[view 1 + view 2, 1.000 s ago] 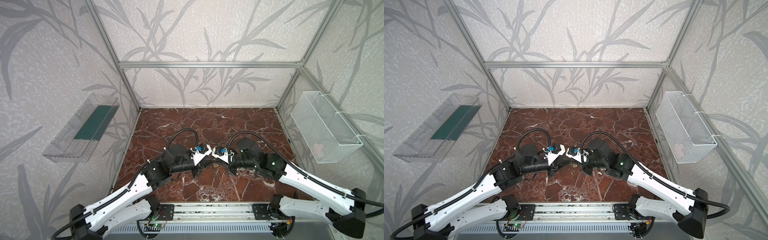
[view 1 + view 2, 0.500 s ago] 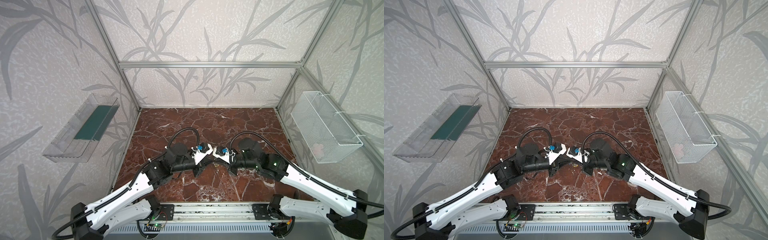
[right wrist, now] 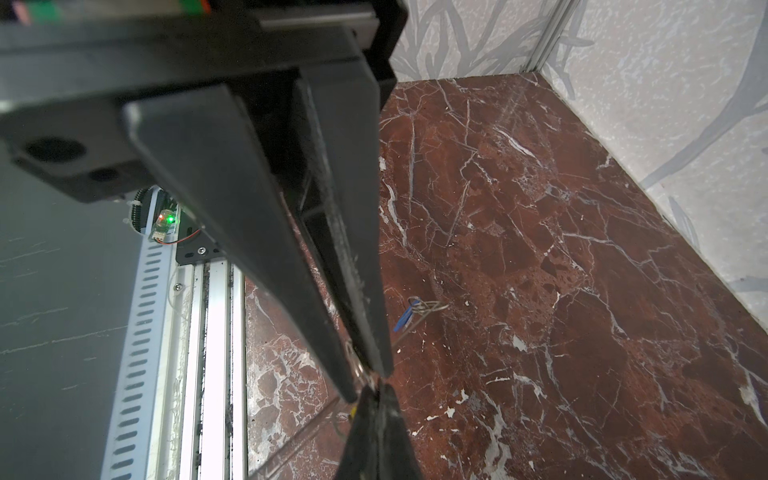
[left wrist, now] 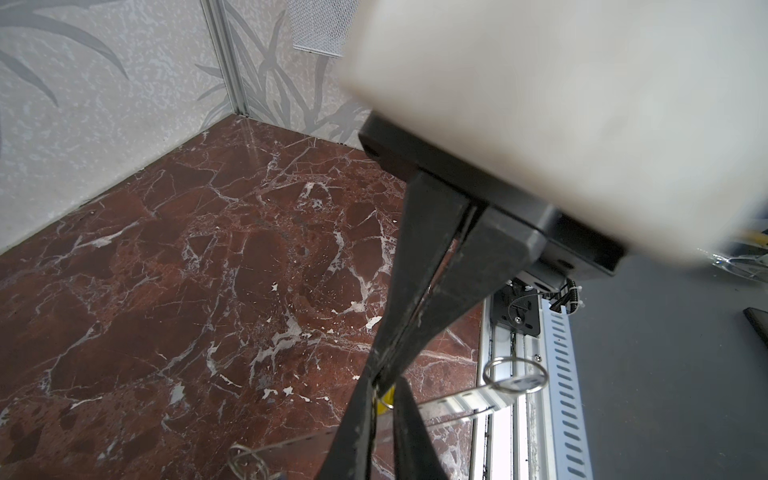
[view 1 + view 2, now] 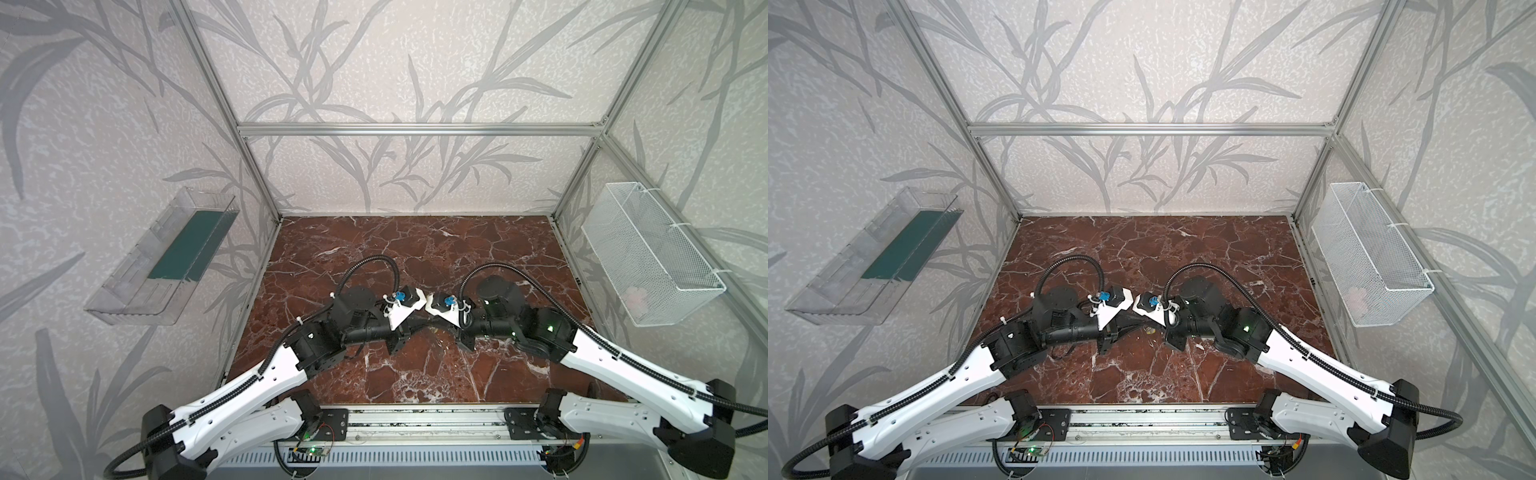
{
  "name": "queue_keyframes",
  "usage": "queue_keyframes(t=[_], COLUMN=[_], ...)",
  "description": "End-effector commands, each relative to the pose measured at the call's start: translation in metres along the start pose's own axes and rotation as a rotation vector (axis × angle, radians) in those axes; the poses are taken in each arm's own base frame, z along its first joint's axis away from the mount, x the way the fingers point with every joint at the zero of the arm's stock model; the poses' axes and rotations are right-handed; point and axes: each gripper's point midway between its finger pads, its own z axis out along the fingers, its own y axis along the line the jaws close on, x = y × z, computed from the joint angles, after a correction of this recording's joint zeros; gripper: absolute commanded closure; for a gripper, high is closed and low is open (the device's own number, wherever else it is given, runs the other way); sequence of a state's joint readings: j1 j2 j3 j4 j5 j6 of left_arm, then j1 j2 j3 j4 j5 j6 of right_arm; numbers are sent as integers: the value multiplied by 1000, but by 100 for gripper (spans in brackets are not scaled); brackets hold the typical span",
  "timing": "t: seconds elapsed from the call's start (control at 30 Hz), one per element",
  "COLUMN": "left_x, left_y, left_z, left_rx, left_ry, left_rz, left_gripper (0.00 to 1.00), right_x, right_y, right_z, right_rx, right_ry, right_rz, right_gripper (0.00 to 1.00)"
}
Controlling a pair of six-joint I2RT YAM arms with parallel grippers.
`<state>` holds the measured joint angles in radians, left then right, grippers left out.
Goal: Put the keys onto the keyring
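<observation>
Two sets of tips nearly touched over the bench: my left end effector pinched the yellow key, my right end effector clamped a metal loop, and any skewed tug risked dropping either.

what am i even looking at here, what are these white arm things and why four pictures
These are two robot arms, the left arm and right arm, each ending in a two-fingered gripper. Two pictures look down on the whole cell and are nearly alike. The other two come from a camera on each wrist. The surface is a red marble table. A blue key hangs above it. The grippers meet tip to tip above it: the right gripper is shut on a small metal ring, and the left gripper pinches a yellow key, barely visible.
</observation>
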<state>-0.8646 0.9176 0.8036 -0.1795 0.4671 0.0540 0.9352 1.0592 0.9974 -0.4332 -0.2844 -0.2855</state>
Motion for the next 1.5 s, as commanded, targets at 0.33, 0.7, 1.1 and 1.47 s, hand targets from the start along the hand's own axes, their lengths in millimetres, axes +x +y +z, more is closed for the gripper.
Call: queue_keyframes(t=[0.33,0.7,1.1,1.47], left_x=[-3,-13,-30,-26], left_y=[5,5,0,-13], left_z=[-1,-4,-15,-22], left_rx=[-33,-45,-49,6], left_ry=[-12,-127,-348,-407], left_rz=[19,63,131,169], left_gripper=[86,100,100,100], right_x=[-26,-27,-19,-18], right_y=[6,1,11,-1], right_z=[-14,-16,-12,-18], right_rx=[-12,19,-33,45], right_ry=[-112,-127,-166,-172], right_rz=[-32,2,86,95], right_gripper=[100,97,81,91])
